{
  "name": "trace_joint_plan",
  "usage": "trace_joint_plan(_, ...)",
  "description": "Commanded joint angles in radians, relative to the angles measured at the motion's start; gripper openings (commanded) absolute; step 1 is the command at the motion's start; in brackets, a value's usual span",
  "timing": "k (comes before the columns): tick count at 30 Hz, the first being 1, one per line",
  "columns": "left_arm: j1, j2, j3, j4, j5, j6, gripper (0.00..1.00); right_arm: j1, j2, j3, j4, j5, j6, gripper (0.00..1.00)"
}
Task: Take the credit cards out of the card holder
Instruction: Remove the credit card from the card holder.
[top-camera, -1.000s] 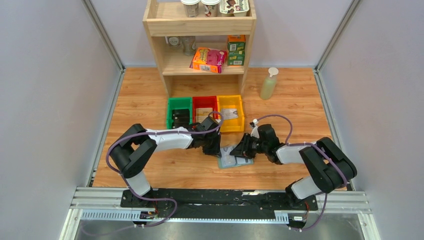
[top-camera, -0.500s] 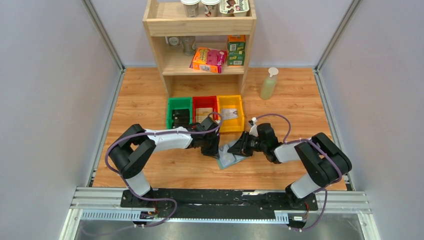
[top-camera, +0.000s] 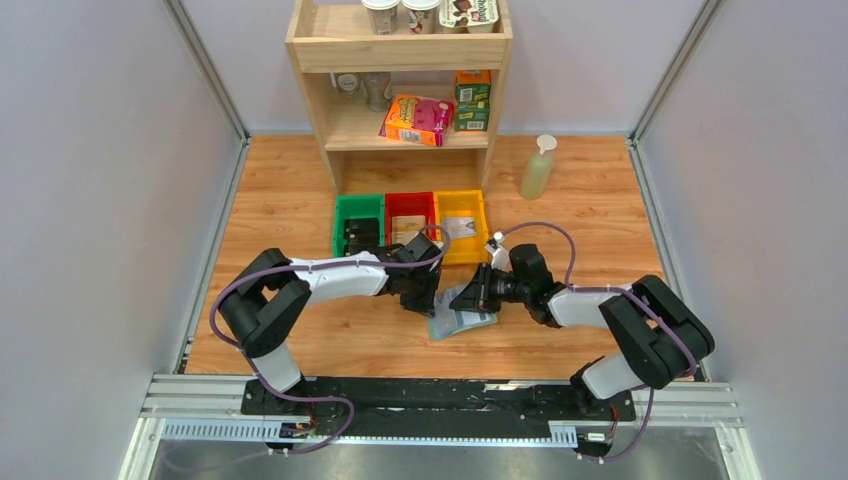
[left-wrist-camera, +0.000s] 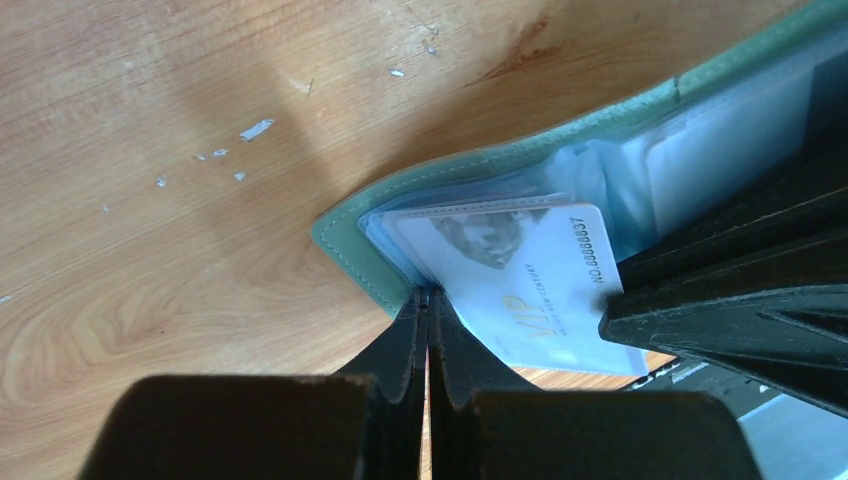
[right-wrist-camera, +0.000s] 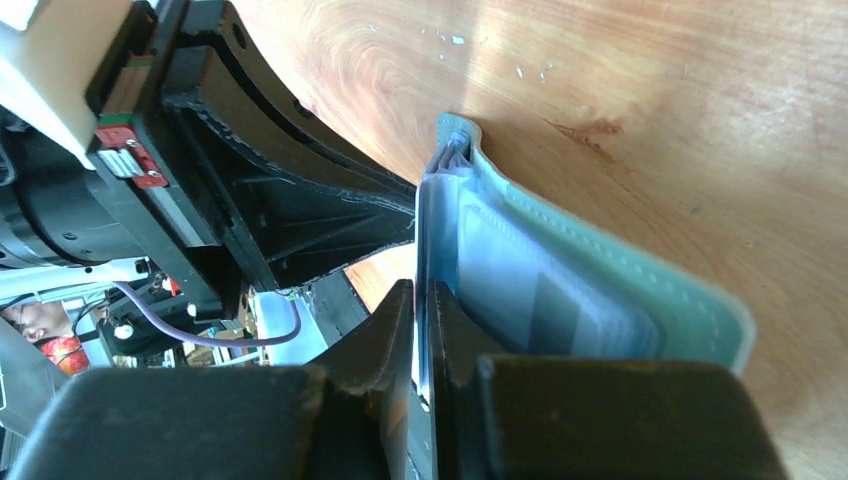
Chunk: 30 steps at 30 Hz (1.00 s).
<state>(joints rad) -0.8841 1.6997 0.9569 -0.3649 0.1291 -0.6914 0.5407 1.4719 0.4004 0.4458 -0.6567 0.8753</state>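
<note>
- The left hand (left-wrist-camera: 428, 300) has its black fingers pressed flat together, tips at the stitched rim of the card holder (left-wrist-camera: 345, 240). Whether they nip it, I cannot tell.
- The card holder, a soft grey-green cover with glossy clear sleeves, lies open and tilted on the wood-grain counter (top-camera: 290, 200) between both hands.
- A glossy white credit card (left-wrist-camera: 540, 290), printed "VIP", pokes from one sleeve.
- The right hand (right-wrist-camera: 422, 300), at the holder's 2 o'clock, pinches a thin pale leaf of it.
- At 12 o'clock, the green bin (top-camera: 357, 225), red bin (top-camera: 410, 218) and yellow bin (top-camera: 462, 225) form a row of boxy plastic.
- Beyond stands a wooden shelf unit (top-camera: 400, 60), with a pale bottle (top-camera: 537, 170) at its 4 o'clock.
</note>
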Motion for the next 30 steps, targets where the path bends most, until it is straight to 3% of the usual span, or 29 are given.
trace_joint_plan(1,-0.006,0.003,0.036,0.026,-0.036,0.026,0.00,0.039,0.044,0.028,0.005,-0.044,-0.016,0.14)
trace_joint_plan(6,-0.006,0.014,0.014,0.055,0.003,0.012,0.00,0.044,0.090,0.034,0.053,-0.038,0.008,0.21)
trace_joint_plan(17,-0.006,0.044,-0.006,0.006,-0.016,0.035,0.00,0.019,0.048,0.002,0.028,-0.027,-0.007,0.13)
trace_joint_plan(30,-0.006,0.064,0.011,-0.043,-0.042,0.064,0.00,-0.021,-0.002,-0.046,0.117,-0.095,0.031,0.13)
